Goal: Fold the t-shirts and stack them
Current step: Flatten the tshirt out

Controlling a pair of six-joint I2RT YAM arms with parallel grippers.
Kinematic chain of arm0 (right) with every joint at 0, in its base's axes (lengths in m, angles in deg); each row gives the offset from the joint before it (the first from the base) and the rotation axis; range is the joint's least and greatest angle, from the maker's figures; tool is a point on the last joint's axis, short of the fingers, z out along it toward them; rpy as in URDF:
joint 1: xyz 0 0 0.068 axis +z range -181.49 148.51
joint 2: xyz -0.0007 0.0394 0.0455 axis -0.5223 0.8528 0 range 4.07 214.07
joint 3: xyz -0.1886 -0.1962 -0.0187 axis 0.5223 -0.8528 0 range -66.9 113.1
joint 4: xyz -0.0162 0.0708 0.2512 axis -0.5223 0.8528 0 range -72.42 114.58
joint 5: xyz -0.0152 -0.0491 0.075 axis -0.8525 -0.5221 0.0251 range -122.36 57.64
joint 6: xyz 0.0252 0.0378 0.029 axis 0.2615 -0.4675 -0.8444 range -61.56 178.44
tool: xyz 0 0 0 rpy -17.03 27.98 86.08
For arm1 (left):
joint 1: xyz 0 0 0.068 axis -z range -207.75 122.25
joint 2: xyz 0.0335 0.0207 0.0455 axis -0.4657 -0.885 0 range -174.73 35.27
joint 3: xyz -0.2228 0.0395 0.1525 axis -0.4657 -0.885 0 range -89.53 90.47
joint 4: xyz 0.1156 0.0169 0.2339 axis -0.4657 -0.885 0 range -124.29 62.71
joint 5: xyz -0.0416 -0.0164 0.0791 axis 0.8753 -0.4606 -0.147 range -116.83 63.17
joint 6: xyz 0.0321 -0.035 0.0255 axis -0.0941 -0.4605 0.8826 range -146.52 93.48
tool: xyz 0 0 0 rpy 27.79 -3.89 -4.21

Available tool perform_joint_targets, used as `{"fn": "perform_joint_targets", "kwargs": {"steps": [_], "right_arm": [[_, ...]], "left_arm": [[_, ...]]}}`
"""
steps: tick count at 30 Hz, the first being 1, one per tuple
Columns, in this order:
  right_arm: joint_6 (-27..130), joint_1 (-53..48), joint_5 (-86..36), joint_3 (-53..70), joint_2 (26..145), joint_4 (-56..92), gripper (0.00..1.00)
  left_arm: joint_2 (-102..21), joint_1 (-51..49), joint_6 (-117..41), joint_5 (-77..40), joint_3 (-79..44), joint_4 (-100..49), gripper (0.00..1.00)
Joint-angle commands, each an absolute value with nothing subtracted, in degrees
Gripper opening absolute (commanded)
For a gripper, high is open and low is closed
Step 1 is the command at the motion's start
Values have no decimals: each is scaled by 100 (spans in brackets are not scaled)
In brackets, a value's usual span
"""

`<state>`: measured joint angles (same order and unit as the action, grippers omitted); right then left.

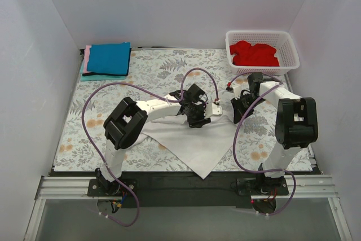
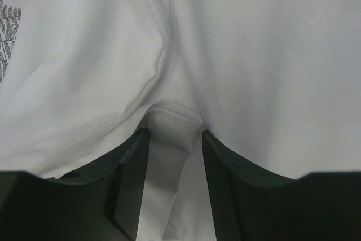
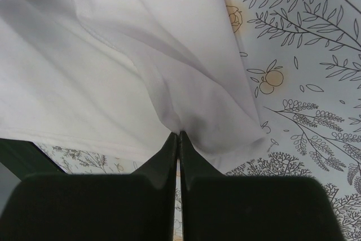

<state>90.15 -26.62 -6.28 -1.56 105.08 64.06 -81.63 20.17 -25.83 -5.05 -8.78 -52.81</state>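
At the bench's (image 1: pixel 73 128) far left corner sits a folded stack, a blue t-shirt (image 1: pixel 108 57) on top with a pink t-shirt (image 1: pixel 87 60) showing at its left edge. Moving right, the white t-shirt (image 1: pixel 192 145) lies spread over the middle of the bench, one point hanging over the near edge. The left gripper (image 2: pixel 176 134) is down on it, its fingers spread, with a loose rounded fold of the white cloth standing between them. Just to the right, the right gripper (image 3: pixel 179 135) has its fingers pressed together, pinching the shirt's edge so creases run up from the tips. At the far right corner a white basket (image 1: pixel 289 55) holds a crumpled red t-shirt (image 1: pixel 254 53).
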Motion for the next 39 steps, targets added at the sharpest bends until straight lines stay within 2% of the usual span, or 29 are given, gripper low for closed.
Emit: {"fn": "perform_joint_targets", "kwargs": {"steps": [1,4,9,14,21,24,31,39], "right_arm": [[9070,-2683,-529,-177,10453,6505,1],[9079,-2683,-512,-186,10453,6513,1],[9079,-2692,-538,-213,10444,6522,1],[9087,-2709,-582,-248,10401,6531,1],[9105,-2718,-564,-151,10365,6610,1],[9105,-2718,-564,-55,10330,6680,1],[9149,-2718,-608,560,10023,6917,1],[9298,-2727,-1573,2824,9689,7084,1]], "left_arm": [[-7995,2102,-2512,-301,-656,-5305,43],[-8056,2103,-2512,-293,-647,-5269,42],[-8197,2103,-2590,-319,-691,-5059,36],[-8145,2094,-2608,-476,-691,-4927,15],[-7584,1647,-3144,-268,-691,-4891,0],[-7328,1365,-3372,-48,-673,-5066,0],[-6519,39,-4075,506,-410,-5594,0],[-5457,-1700,-4638,709,12,-5823,0]]}}
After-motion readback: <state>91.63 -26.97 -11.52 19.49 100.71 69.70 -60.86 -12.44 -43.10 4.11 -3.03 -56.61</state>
